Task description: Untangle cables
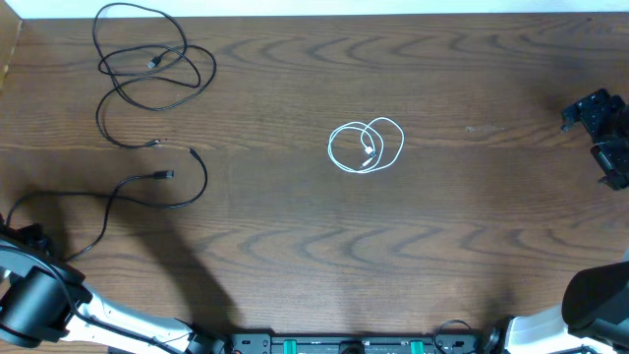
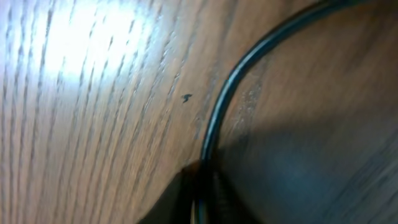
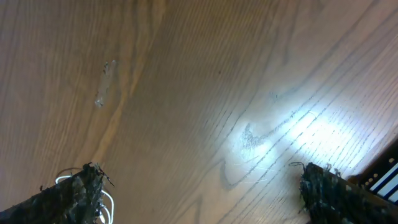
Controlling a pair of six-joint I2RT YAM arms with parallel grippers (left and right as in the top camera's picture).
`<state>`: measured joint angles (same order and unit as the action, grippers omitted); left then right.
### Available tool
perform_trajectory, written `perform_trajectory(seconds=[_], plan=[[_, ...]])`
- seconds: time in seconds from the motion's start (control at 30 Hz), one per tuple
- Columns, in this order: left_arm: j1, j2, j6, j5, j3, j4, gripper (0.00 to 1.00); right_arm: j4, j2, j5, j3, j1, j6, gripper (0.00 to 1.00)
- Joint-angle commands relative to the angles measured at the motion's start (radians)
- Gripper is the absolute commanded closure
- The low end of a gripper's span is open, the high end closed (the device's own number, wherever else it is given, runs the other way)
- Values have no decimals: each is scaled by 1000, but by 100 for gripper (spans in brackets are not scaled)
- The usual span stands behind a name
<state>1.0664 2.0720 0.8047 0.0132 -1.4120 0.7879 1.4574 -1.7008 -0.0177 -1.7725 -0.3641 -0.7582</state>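
Black cable [image 2: 230, 81]: my left hand [image 2: 202, 186] is clamping it, well left of the white cable [image 1: 366, 146]; my right hand [image 3: 199, 190] is hovering right of it, spread wide.

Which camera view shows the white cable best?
Overhead. The white cable lies there as a whole loose coil near the middle of the table. The right wrist view catches only a sliver of it at its lower left edge. The left wrist view shows none of it, only a black cable.
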Motion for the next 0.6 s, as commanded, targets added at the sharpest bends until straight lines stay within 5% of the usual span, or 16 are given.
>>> perform_trajectory(seconds=[0.0, 0.57], plan=[[3, 16, -50, 21, 21, -12, 92, 1, 1, -5, 0, 1, -11, 1], [-56, -7, -79, -136, -232, -56, 92, 1, 1, -5, 0, 1, -11, 1]])
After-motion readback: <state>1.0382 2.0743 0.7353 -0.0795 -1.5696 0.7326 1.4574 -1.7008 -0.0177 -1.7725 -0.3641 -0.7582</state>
